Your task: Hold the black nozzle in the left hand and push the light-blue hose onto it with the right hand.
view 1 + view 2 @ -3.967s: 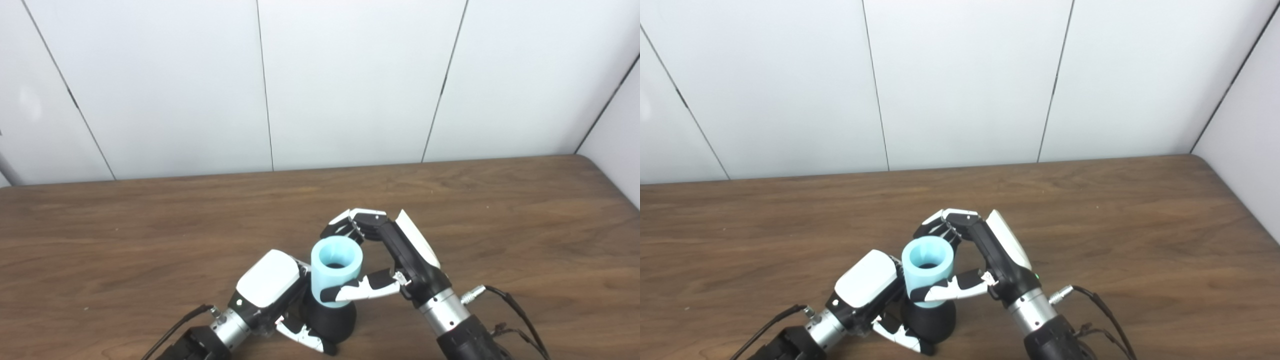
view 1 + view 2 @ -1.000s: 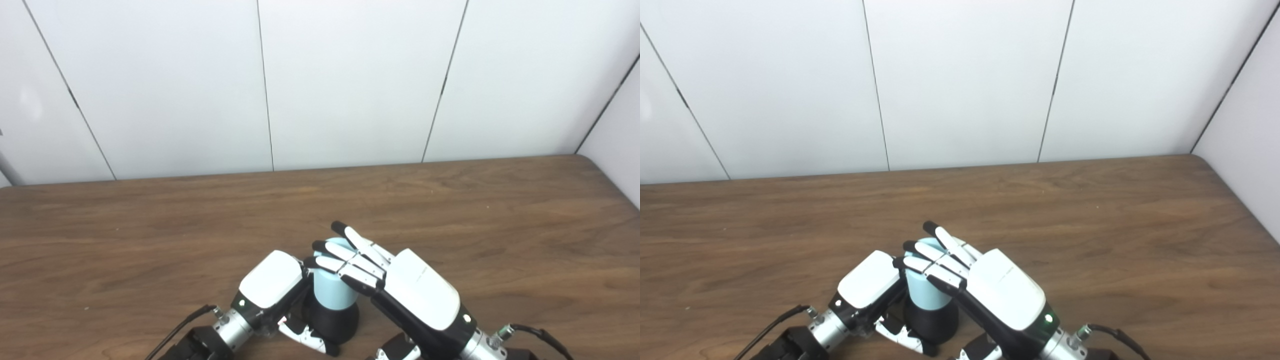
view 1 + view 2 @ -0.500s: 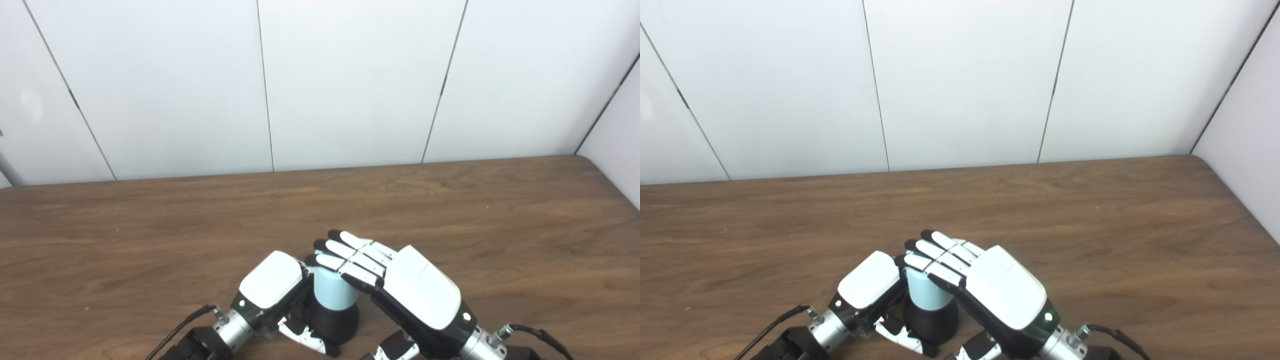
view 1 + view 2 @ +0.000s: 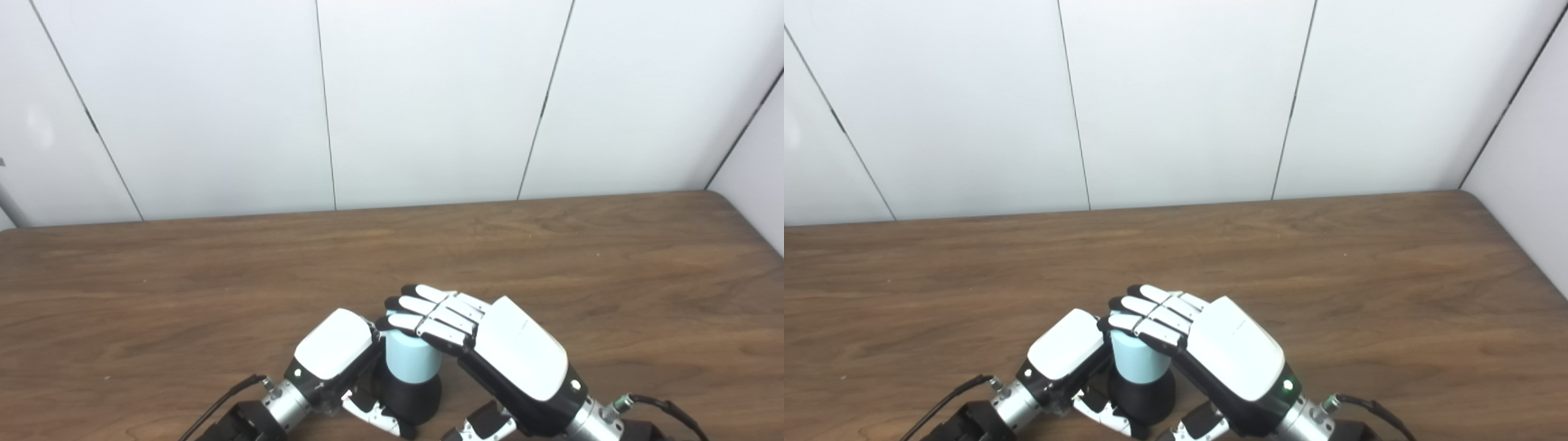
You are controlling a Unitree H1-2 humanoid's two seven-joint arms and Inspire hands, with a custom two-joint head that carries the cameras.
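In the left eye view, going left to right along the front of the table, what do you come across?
Left hand gripping the black nozzle → light-blue hose standing on that nozzle → right hand, fingers laid flat over the hose top. All sit on the wooden table.

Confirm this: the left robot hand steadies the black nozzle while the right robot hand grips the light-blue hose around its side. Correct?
Not quite. The right robot hand lies flat, fingers extended over the top of the light-blue hose, as the left eye view shows. The left robot hand does steady the black nozzle.
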